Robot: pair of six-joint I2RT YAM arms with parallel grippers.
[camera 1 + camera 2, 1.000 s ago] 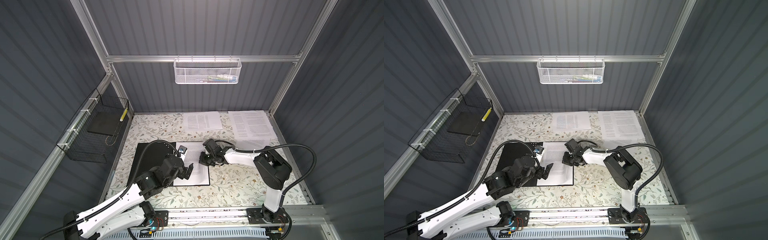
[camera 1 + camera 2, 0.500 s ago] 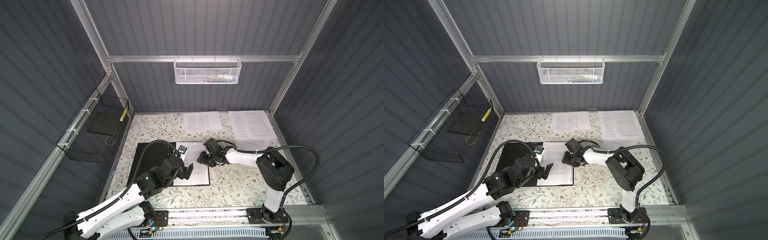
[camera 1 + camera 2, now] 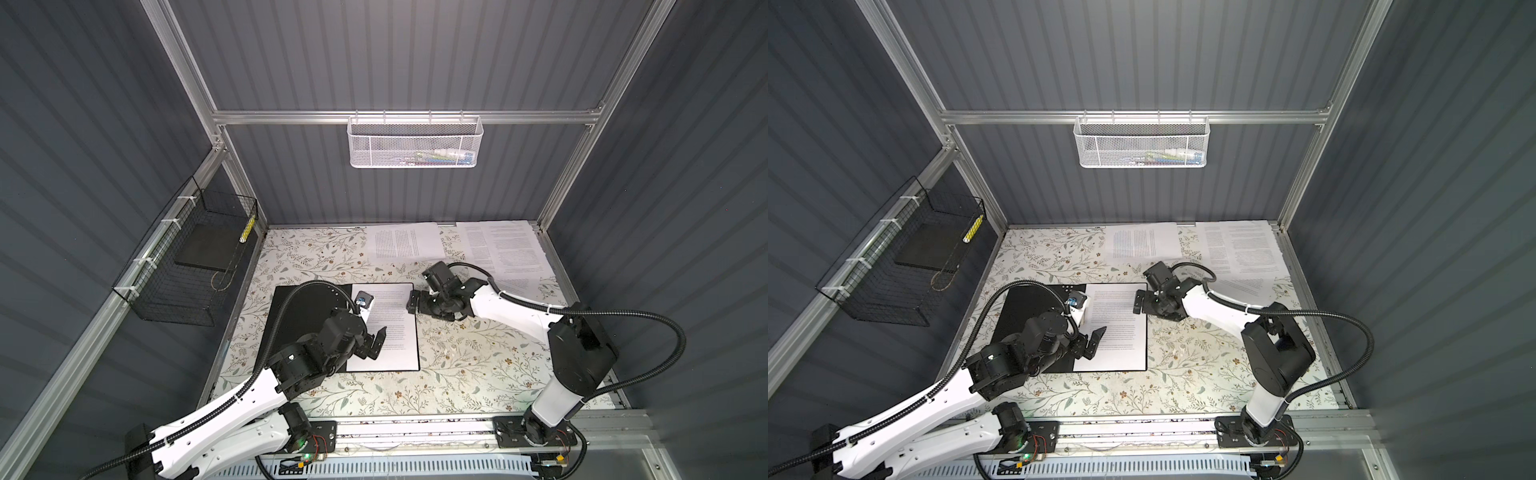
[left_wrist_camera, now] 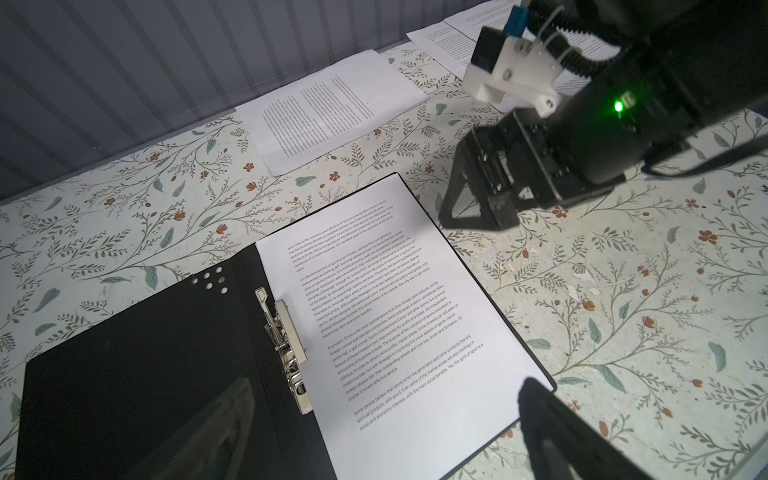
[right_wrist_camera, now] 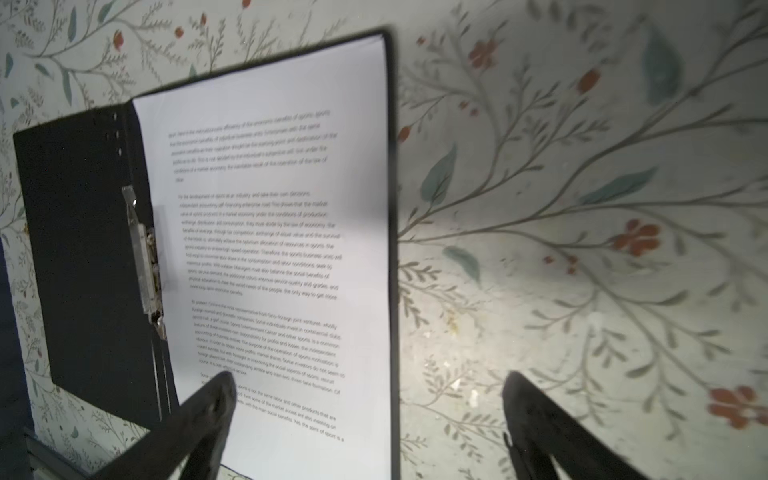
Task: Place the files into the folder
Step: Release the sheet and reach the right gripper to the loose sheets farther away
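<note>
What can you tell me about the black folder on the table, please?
The folder is thin, matte black, and lies open and flat on the floral table. A metal clip runs along its spine, with small pale dots near one corner of the bare cover. One printed sheet lies on its other half.

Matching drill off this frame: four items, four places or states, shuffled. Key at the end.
Items:
1. nearest white printed paper sheet
2. dark grey flat slab
3. white mesh wire basket
4. right gripper

Places or states:
A. inside the black wire side basket
B. lying in the open matte black folder
C. open, straddling that folder's edge
D. hung on the silver back rail

Pairs: 1-B; 2-A; 3-D; 4-C
</note>
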